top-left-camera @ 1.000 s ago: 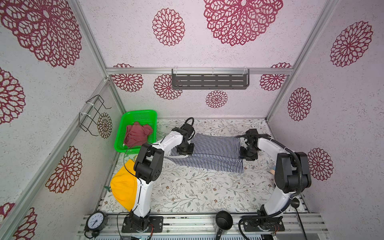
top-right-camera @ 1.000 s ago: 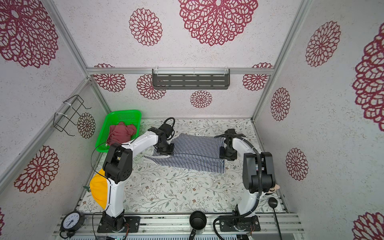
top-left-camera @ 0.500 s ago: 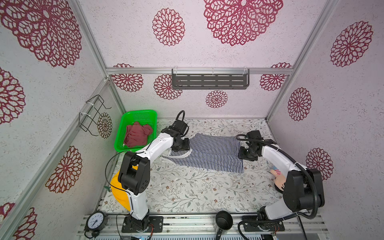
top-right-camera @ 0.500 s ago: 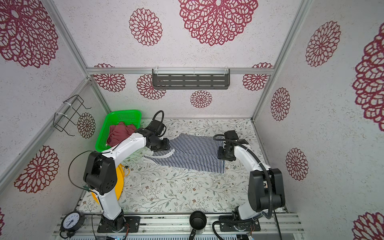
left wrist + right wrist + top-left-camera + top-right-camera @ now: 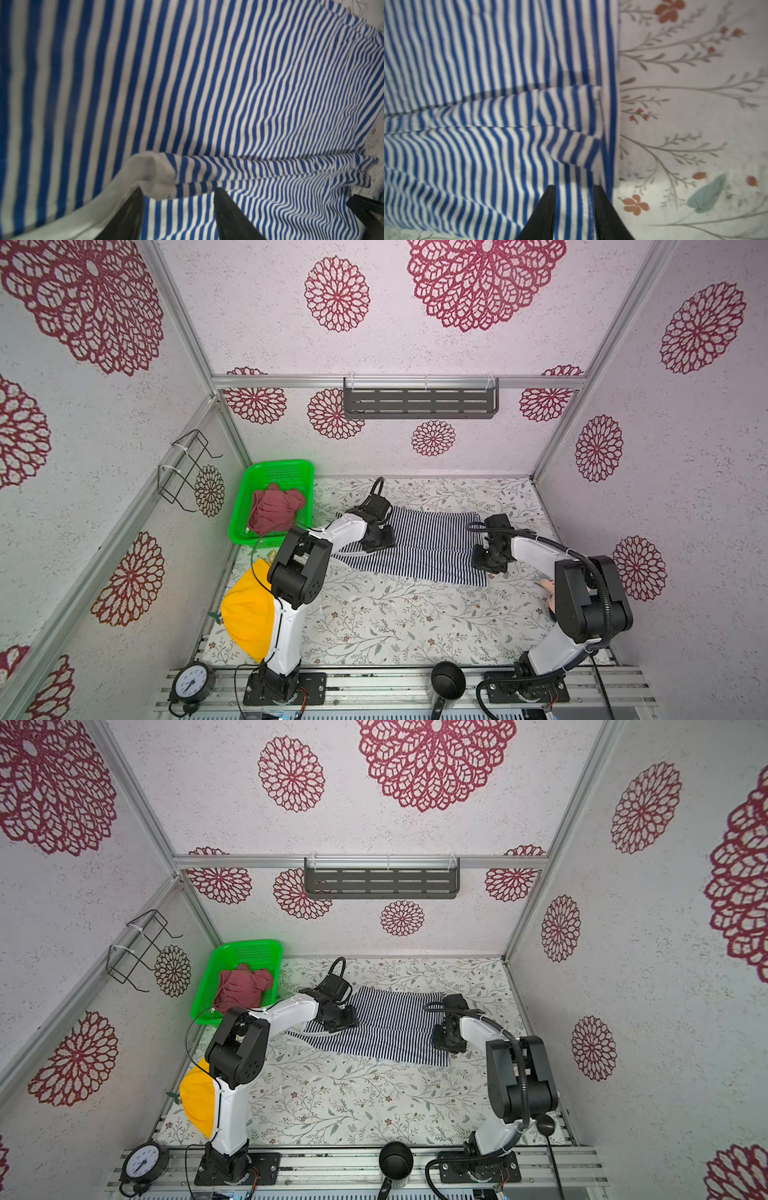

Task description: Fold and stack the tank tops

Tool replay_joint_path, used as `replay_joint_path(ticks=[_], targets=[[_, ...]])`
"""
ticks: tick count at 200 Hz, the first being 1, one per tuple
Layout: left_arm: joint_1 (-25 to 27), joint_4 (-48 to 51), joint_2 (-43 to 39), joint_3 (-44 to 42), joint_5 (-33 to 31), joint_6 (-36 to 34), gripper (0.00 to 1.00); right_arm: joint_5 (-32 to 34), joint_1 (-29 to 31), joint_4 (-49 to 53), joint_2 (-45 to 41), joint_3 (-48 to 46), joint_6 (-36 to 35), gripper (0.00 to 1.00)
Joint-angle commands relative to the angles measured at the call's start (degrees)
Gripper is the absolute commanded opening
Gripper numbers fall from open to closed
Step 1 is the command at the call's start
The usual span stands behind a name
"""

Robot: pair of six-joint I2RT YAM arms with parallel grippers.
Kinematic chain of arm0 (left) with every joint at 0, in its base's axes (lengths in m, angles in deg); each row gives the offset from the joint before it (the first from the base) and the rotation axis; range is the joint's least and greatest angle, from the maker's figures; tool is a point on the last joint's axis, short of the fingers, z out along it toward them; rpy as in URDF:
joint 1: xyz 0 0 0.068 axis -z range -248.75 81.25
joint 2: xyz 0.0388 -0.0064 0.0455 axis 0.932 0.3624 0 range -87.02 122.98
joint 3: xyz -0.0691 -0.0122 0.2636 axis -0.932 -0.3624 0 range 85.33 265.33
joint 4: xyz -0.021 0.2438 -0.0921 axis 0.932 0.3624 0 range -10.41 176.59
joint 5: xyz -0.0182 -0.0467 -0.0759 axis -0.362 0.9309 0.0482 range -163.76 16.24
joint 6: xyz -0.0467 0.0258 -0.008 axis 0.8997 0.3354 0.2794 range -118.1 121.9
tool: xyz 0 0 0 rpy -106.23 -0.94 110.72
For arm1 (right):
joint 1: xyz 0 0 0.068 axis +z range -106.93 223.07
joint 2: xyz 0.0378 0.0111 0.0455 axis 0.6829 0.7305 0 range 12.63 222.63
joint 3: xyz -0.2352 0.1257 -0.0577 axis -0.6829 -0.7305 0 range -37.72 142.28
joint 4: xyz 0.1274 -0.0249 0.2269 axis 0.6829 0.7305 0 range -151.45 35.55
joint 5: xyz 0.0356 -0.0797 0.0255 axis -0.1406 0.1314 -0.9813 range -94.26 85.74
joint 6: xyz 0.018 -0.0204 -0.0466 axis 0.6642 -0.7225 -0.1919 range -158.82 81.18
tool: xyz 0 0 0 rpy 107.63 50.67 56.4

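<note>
The striped tank top (image 5: 432, 545) lies flat toward the back of the floral tabletop (image 5: 395, 622). In both top views the left claw (image 5: 379, 538) sits over its strap end and the right claw (image 5: 487, 563) over its hem end, each hiding the cloth beneath it. The left wrist view is filled with partly blurred stripes. There the left claw (image 5: 178, 190) is released, its fingers (image 5: 133, 209) well apart, with flat cloth showing between them and a white binding edge just beside one. In the right wrist view the right claw (image 5: 574, 187) straddles the stitched hem with only a narrow gap between its fingers — whether it grips the fabric I cannot tell. The rose-red tank top (image 5: 274, 510) lies crumpled in the green basket (image 5: 277, 465) at the back left corner, its shape lost in folds. The yellow hat (image 5: 245, 614) is half hidden behind the left arm, and a small pinkish thing (image 5: 547, 587) behind the right arm is too covered to name. The clock (image 5: 191, 680) at the front rail carries dial figures — too small to read.
</note>
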Motion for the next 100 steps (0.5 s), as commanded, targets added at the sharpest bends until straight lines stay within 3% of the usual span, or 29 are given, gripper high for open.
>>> replay_joint_path(ticks=[1, 30, 57, 100], targets=[[-0.6, -3.0, -1.0, -0.7, -2.8, 0.4, 0.59, 4.1, -0.4, 1.5, -4.5, -0.1, 0.6, 0.33], [0.8, -3.1, -5.0, -2.2, -2.7, 1.3, 0.59, 5.6, 3.5, 4.7, -9.8, 1.3, 1.3, 0.29], [3.6, -4.5, -6.6, -6.2, -1.5, 4.1, 0.58, 0.3, 9.0, 1.9, -10.0, -0.1, 4.4, 0.23], [3.9, -6.0, -7.5, -13.6, -3.4, 5.1, 0.58, -2.0, 9.4, -2.8, -6.7, -4.7, 6.9, 0.17]])
